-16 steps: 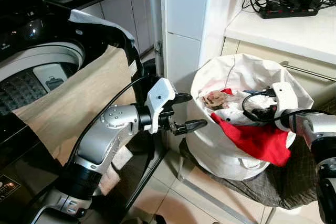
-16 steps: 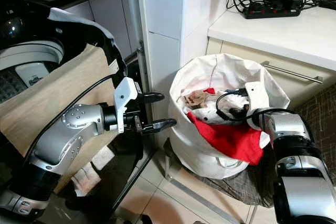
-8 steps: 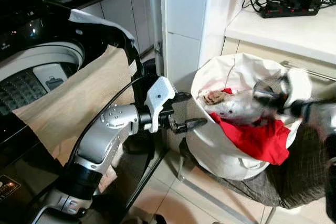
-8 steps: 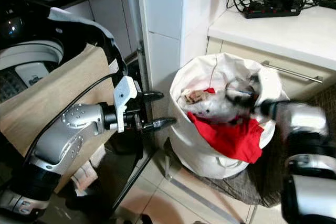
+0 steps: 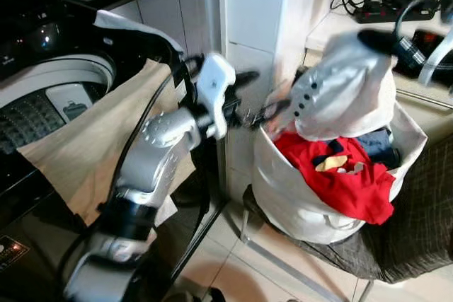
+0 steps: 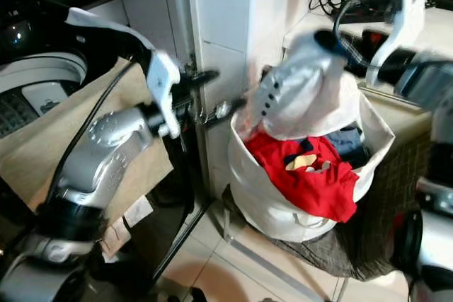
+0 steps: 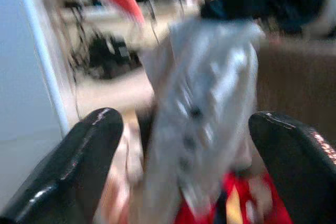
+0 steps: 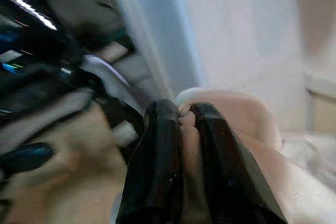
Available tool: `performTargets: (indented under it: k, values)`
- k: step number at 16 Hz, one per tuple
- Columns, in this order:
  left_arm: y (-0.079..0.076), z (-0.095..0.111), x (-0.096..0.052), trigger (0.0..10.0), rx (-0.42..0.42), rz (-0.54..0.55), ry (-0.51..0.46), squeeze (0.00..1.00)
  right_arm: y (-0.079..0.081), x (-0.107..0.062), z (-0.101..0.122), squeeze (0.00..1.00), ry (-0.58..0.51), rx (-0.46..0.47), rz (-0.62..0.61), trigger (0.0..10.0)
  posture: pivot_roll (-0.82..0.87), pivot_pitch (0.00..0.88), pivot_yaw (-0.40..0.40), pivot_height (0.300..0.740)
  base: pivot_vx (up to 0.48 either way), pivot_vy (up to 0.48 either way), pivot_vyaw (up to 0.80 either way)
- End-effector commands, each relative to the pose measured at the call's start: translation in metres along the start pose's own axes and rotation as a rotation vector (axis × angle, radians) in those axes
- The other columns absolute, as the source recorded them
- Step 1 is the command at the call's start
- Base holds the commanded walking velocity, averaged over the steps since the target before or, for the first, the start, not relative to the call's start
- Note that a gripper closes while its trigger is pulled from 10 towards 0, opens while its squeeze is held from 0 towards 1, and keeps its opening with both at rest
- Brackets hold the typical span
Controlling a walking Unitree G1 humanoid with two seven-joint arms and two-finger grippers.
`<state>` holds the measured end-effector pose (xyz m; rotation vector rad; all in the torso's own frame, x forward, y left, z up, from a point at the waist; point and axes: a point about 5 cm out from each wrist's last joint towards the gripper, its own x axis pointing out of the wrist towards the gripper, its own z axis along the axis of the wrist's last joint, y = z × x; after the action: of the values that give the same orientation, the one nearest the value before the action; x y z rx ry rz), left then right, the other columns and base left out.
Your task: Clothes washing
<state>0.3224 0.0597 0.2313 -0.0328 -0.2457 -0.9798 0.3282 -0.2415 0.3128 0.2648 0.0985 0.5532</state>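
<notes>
The right end effector (image 8: 181, 129) is pinching a pale shirt (image 5: 340, 90), its fingers pressed together on a fold of the cloth in the right wrist view. The shirt is being held up above the basket (image 5: 283, 189), hanging lengthwise downward, with a row of dark buttons showing along its edge. The left end effector (image 5: 258, 93) is spread wide, with nothing between its fingers (image 7: 84, 156), and is pointing at the shirt from the side of the basket nearest the washer (image 5: 49, 97). Of the two arms, the left is judged nearer the washer, so a handover or a swing across toward the drum is being set up. A red garment (image 5: 333, 175) is lying in the basket below the shirt. A beige cloth (image 5: 99, 139) is draped over the washer's rim. No brand or writing can be read.
</notes>
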Motion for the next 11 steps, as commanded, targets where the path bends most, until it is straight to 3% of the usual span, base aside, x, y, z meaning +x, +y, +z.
performTargets:
  k: [1,4,6,11]
  values:
    - [0.005,0.012,0.004,10.0,0.009,0.035,-0.056,1.0,0.018,-0.004,0.022,0.0,-0.086,-0.009,0.081,0.0,-0.11,0.0,0.058,0.74,0.0,0.0,0.0]
    - [-0.002,0.02,0.016,10.0,-0.012,0.011,-0.108,1.0,0.04,-0.002,0.031,0.0,-0.13,0.034,0.195,0.0,-0.11,0.0,0.045,0.74,0.0,0.0,0.0]
    - [-0.018,0.019,0.024,10.0,-0.115,-0.066,-0.151,1.0,0.055,0.005,0.023,0.0,-0.1,0.052,0.279,0.0,-0.11,0.0,0.04,0.74,0.0,0.0,0.0]
    - [-0.041,0.021,0.032,10.0,-0.269,-0.17,-0.207,1.0,0.071,0.016,0.006,0.0,-0.055,0.11,0.334,0.0,-0.11,0.0,0.039,0.74,0.0,0.0,0.0]
